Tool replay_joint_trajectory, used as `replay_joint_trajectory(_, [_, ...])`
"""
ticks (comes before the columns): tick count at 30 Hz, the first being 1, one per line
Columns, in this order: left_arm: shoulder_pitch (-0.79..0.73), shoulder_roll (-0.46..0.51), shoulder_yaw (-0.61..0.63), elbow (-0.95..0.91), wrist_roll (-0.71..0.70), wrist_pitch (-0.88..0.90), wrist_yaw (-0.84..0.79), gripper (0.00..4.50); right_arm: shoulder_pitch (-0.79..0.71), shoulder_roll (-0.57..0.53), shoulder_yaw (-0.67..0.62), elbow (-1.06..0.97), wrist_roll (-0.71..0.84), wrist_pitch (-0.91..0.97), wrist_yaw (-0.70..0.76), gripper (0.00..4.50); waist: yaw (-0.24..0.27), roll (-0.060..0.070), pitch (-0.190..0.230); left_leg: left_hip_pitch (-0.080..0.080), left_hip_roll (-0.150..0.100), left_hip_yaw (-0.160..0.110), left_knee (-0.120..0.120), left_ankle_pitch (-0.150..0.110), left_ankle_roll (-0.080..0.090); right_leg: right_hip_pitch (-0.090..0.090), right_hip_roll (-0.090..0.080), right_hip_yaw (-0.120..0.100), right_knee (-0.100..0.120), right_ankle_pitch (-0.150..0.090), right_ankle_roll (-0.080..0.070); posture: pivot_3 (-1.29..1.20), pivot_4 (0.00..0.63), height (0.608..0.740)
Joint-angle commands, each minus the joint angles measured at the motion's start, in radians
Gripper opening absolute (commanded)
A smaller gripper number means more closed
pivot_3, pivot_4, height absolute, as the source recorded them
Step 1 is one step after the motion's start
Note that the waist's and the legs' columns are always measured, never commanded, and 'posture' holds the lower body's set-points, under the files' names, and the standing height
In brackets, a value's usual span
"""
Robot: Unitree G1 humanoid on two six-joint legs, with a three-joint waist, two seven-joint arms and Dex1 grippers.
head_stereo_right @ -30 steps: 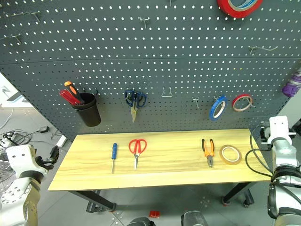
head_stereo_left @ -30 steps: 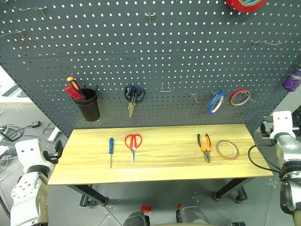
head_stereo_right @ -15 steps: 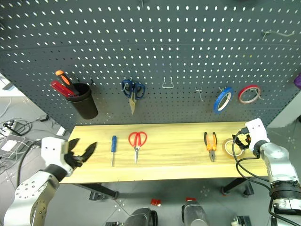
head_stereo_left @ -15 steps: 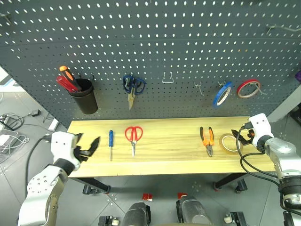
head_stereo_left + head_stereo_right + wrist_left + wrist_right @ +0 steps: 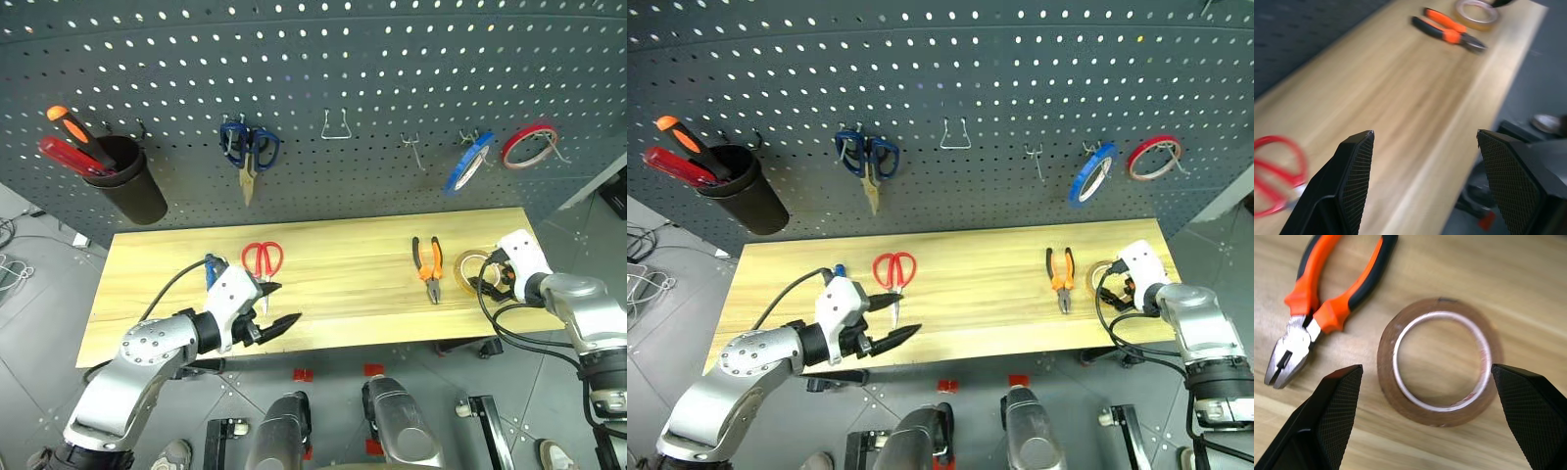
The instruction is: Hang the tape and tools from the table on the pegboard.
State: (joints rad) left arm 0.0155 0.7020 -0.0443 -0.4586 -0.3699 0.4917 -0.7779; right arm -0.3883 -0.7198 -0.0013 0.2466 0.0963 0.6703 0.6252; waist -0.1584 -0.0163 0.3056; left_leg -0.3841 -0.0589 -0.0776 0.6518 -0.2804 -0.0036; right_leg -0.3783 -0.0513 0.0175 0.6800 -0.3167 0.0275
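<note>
Pegboard (image 5: 392, 88), left to right: black cup (image 5: 125, 191) with red and orange screwdrivers (image 5: 71, 142), blue-handled scissors (image 5: 247, 152), blue tape ring (image 5: 468, 162), red tape ring (image 5: 529, 145).

Table (image 5: 343, 274): blue-handled screwdriver (image 5: 210, 269) mostly hidden behind left arm. Left claw (image 5: 275, 311) wide, empty, over the front edge just beside the tip of the red-handled scissors (image 5: 261, 262). Pliers (image 5: 427, 266) flat, right of centre. Tape roll (image 5: 1439, 360) flat just right of the pliers, not touching. Right claw (image 5: 1425, 440) wide, fingers (image 5: 1327, 416) either side of the roll, no grip visible.
</note>
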Motion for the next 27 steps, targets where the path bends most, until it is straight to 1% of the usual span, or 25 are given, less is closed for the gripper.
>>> replay_joint_trajectory(1, [-0.037,0.006,-0.056,0.015,0.029,-0.037,-0.045,3.53,-0.063,-0.009,0.044,0.053,-0.012,0.017,0.061,4.5,-0.003,-0.001,0.013,0.0,0.0,0.0,0.001,0.0,0.0,0.0,0.0,0.0,0.0,0.0,0.0,-0.3,0.377,0.74])
replay_joint_trajectory(4, [-0.07,-0.007,-0.093,0.029,0.047,-0.05,-0.057,3.53,-0.118,-0.002,0.082,0.121,-0.025,0.001,0.095,4.5,-0.006,0.0,0.021,-0.007,0.0,-0.001,0.007,-0.002,0.003,-0.003,0.0,-0.002,0.001,0.0,0.0,-0.3,0.378,0.74])
replay_joint_trajectory(7, [-0.103,-0.021,-0.129,0.038,0.068,-0.064,-0.065,3.53,-0.179,0.009,0.123,0.21,-0.046,-0.016,0.127,4.5,-0.007,-0.002,0.027,-0.015,0.0,0.0,0.013,-0.002,0.004,-0.009,0.0,-0.001,0.001,0.002,0.003,-0.3,0.381,0.74])
replay_joint_trajectory(9, [-0.116,-0.028,-0.145,0.038,0.077,-0.071,-0.071,3.53,-0.217,0.018,0.145,0.275,-0.063,-0.028,0.143,4.5,-0.007,-0.004,0.031,-0.015,-0.001,0.001,0.014,-0.002,0.004,-0.009,-0.001,-0.001,0.001,0.003,0.005,-0.29,0.378,0.74])
replay_joint_trajectory(12, [-0.135,-0.037,-0.173,0.048,0.104,-0.09,-0.076,3.53,-0.278,0.035,0.18,0.387,-0.09,-0.057,0.17,4.5,-0.008,-0.004,0.033,-0.015,-0.001,0.001,0.014,-0.003,0.004,-0.009,-0.001,-0.001,0.001,0.003,0.005,-0.29,0.366,0.74])
replay_joint_trajectory(14, [-0.143,-0.044,-0.185,0.054,0.115,-0.097,-0.076,3.55,-0.313,0.044,0.206,0.453,-0.114,-0.085,0.19,4.11,-0.008,-0.004,0.033,-0.015,-0.001,0.001,0.014,-0.002,0.004,-0.009,-0.001,-0.001,0.001,0.003,0.005,-0.29,0.363,0.74])
replay_joint_trajectory(16, [-0.152,-0.053,-0.196,0.061,0.126,-0.105,-0.075,3.55,-0.35,0.056,0.233,0.524,-0.142,-0.117,0.207,3.61,-0.008,-0.004,0.033,-0.015,-0.001,0.001,0.014,-0.002,0.004,-0.009,-0.001,-0.001,0.001,0.003,0.005,-0.29,0.353,0.74])
replay_joint_trajectory(20, [-0.16,-0.065,-0.205,0.071,0.142,-0.117,-0.071,3.55,-0.389,0.08,0.265,0.622,-0.185,-0.159,0.235,2.19,-0.008,-0.004,0.033,-0.015,-0.001,0.001,0.015,-0.002,0.004,-0.009,-0.001,-0.001,0.001,0.003,0.005,-0.29,0.34,0.74])
replay_joint_trajectory(23, [-0.163,-0.087,-0.205,0.059,0.133,-0.113,-0.064,3.55,-0.381,0.091,0.28,0.649,-0.212,-0.185,0.243,1.18,-0.008,-0.005,0.033,-0.015,0.0,0.001,0.015,-0.002,0.004,-0.009,-0.001,-0.001,0.002,0.003,0.005,-0.28,0.33,0.74])
replay_joint_trajectory(25, [-0.162,-0.091,-0.209,0.054,0.14,-0.12,-0.066,3.55,-0.368,0.095,0.27,0.651,-0.222,-0.191,0.217,0.5,-0.008,-0.006,0.032,-0.015,0.0,0.001,0.016,-0.001,0.001,-0.009,-0.001,-0.001,0.002,0.004,0.006,-0.28,0.328,0.74])
replay_joint_trajectory(27, [-0.155,-0.092,-0.209,0.05,0.145,-0.123,-0.065,3.55,-0.35,0.081,0.248,0.629,-0.224,-0.207,0.186,0.45,-0.008,-0.007,0.031,-0.015,0.0,0.001,0.016,0.0,0.0,-0.009,-0.001,-0.001,0.002,0.004,0.007,-0.27,0.325,0.74])
